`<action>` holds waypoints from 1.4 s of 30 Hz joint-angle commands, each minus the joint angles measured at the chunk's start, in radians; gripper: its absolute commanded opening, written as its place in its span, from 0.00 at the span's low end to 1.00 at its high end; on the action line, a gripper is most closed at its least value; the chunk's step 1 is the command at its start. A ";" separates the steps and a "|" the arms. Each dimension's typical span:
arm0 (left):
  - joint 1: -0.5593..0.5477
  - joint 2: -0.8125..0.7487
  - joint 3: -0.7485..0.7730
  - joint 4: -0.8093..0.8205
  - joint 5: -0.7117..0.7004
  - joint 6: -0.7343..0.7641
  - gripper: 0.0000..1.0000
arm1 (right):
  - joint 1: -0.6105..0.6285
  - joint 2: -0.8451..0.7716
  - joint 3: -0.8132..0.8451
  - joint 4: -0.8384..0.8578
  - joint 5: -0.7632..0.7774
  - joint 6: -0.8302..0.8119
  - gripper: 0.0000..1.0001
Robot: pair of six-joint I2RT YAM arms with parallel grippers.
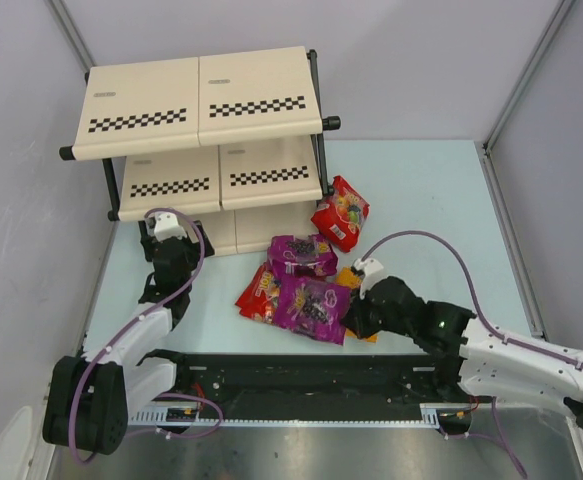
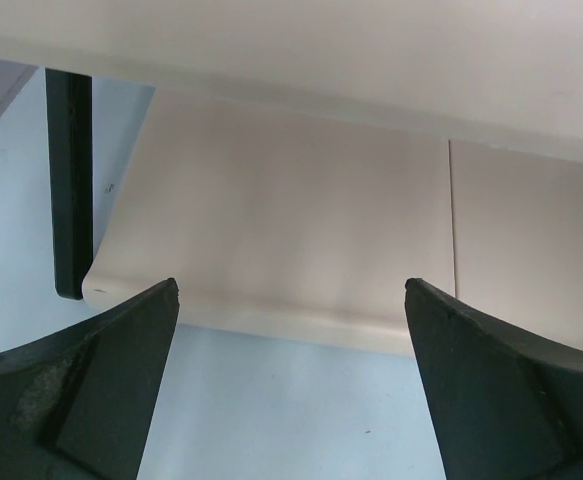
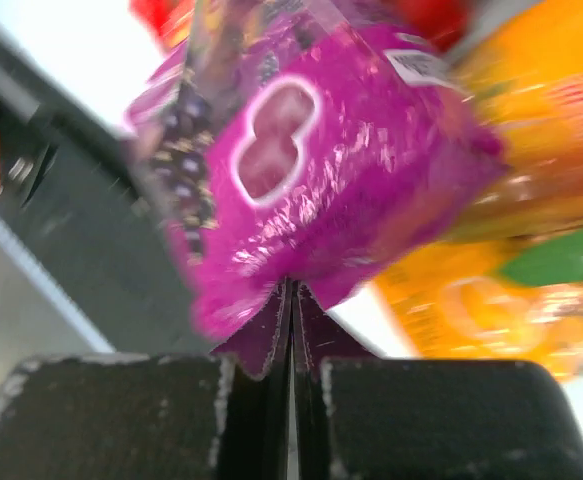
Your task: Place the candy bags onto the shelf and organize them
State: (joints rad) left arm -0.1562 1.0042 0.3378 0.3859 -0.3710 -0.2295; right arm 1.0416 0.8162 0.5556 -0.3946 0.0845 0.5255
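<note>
The shelf (image 1: 199, 105) stands at the far left, and all three slanted boards look bare. Five candy bags lie on the table to its right: a red one (image 1: 340, 212), a purple one (image 1: 302, 254), a second purple one (image 1: 311, 305), a red one (image 1: 257, 292) partly under it, and an orange one (image 1: 350, 276) mostly hidden by my right arm. My right gripper (image 1: 352, 317) is shut on the right edge of the second purple bag (image 3: 301, 170); its fingers (image 3: 293, 292) pinch the seam, with the orange bag (image 3: 531, 240) beside it. My left gripper (image 2: 291, 300) is open and empty, facing the lowest board (image 2: 291, 230).
A black frame leg (image 2: 69, 180) stands left of the lowest board. The black base rail (image 1: 301, 385) runs along the near edge. Grey walls close in on the left, the back and the right. The pale blue table (image 1: 421, 190) is bare at the right.
</note>
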 commanded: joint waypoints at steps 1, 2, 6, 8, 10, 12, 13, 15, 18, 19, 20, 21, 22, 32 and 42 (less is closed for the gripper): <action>0.010 0.005 0.049 0.010 -0.003 -0.016 1.00 | 0.153 0.023 0.003 0.048 -0.012 0.099 0.00; 0.009 0.007 0.050 0.007 -0.002 -0.016 1.00 | 0.187 0.037 0.004 0.071 -0.017 0.106 0.00; 0.010 0.011 0.055 0.005 -0.002 -0.017 1.00 | 0.314 0.213 0.023 0.209 -0.051 0.051 0.00; 0.009 0.011 0.053 0.005 -0.003 -0.016 1.00 | 0.348 0.262 0.039 0.244 -0.129 0.022 0.02; 0.010 0.007 0.050 0.007 -0.005 -0.018 1.00 | 0.370 0.267 0.076 0.223 -0.085 -0.008 0.07; 0.010 0.005 0.049 0.008 -0.005 -0.019 1.00 | 0.373 0.227 0.092 0.180 -0.019 -0.042 0.31; 0.010 0.005 0.049 0.008 -0.005 -0.018 1.00 | 0.371 0.168 0.107 0.165 0.054 -0.056 0.44; 0.010 0.010 0.050 0.007 -0.003 -0.018 1.00 | 0.367 0.097 0.121 0.111 0.128 -0.105 0.71; 0.009 0.014 0.056 0.004 0.000 -0.016 1.00 | 0.341 -0.009 0.164 0.062 0.195 -0.179 0.89; 0.010 0.016 0.058 0.004 0.001 -0.016 1.00 | 0.330 -0.029 0.187 0.056 0.207 -0.232 0.94; 0.010 0.019 0.061 0.001 0.001 -0.014 1.00 | 0.296 -0.034 0.200 0.048 0.204 -0.257 0.97; 0.010 0.020 0.061 -0.001 0.001 -0.016 1.00 | 0.276 -0.025 0.211 0.045 0.195 -0.283 1.00; 0.010 0.024 0.064 -0.002 0.001 -0.014 1.00 | 0.252 -0.016 0.231 0.043 0.148 -0.345 1.00; 0.010 -0.003 0.041 0.018 0.003 -0.013 1.00 | 0.008 0.262 0.299 0.023 -0.267 -0.467 1.00; 0.011 -0.050 0.000 0.050 0.026 -0.011 1.00 | 0.104 0.444 0.299 0.004 -0.272 -0.450 1.00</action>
State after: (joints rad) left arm -0.1547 1.0023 0.3553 0.3790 -0.3607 -0.2295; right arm 1.1248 1.2102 0.8196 -0.3805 -0.1707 0.0845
